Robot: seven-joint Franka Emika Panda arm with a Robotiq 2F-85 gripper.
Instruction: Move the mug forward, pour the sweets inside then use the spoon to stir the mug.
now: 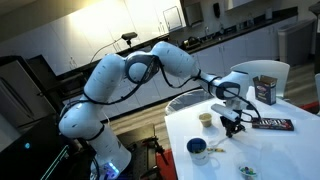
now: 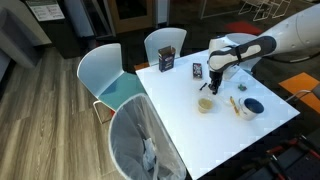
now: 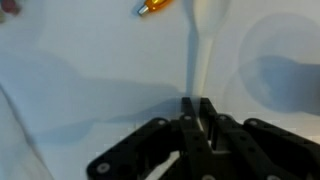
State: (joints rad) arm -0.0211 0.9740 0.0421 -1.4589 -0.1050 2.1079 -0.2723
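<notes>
**Mug sits apart from the fingers; a rigid, glazed thing to take by its wall**

In an exterior view the mug (image 1: 198,150) stands upright near the close edge of the white surface (image 1: 285,160); the gripper (image 1: 232,118) hangs low over the surface, well apart from the mug, with the small cream cup (image 1: 205,120) off to one side and nearer the gripper; a dark box (image 1: 266,90) stands further back.

In an exterior view from the opposite side the mug (image 2: 252,106) shows its dark blue inside, open side up; a pale yellowish stick (image 2: 236,103) lies just beside it; the gripper (image 2: 213,82) is beside the cream cup (image 2: 205,104), not over the mug.

In the wrist view the fingers (image 3: 190,112) are drawn together over the surface; a white spoon's handle runs down to between their tips; a small orange item (image 3: 155,5) lies at the top edge; the mug does not show here.

As a judgement: the mug looks stiff and ceramic, fairly heavy for its size, smooth and likely slippery, and would chip if knocked over; being squat, it should slide without tipping; the sound hold is across the rim wall, one finger inside and one outside, pressed low enough not to lever it over.
</notes>
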